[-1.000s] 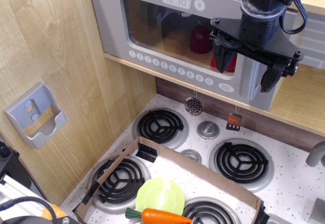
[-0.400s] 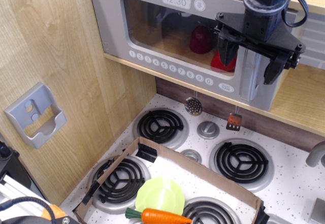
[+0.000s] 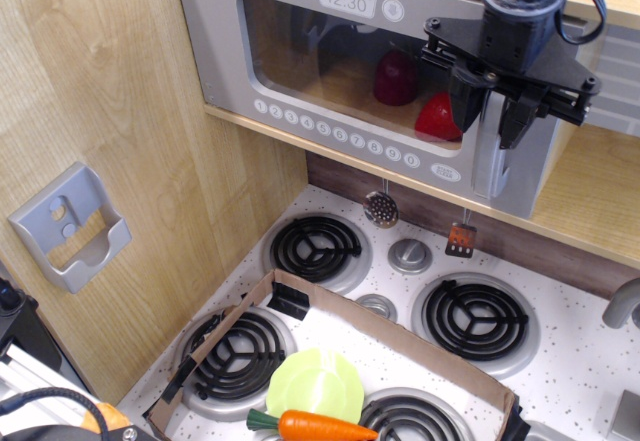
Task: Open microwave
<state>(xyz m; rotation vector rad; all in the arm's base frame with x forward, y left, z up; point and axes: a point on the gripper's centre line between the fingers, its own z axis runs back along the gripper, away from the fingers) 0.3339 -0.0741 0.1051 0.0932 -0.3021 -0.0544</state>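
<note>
A grey toy microwave (image 3: pixel 330 51) sits in a wooden shelf above the stove (image 3: pixel 400 311). Its door looks light, rigid, likely hinged; the tall silver handle (image 3: pixel 492 156) is the grip point. The black gripper (image 3: pixel 490 116) straddles it, fingers narrowly apart.

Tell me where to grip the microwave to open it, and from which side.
Grip the tall silver vertical handle at the right edge of the microwave door. Come at it from the front, fingers either side of the bar; it runs vertically. The gripper is already there, apparently straddling it.
</note>
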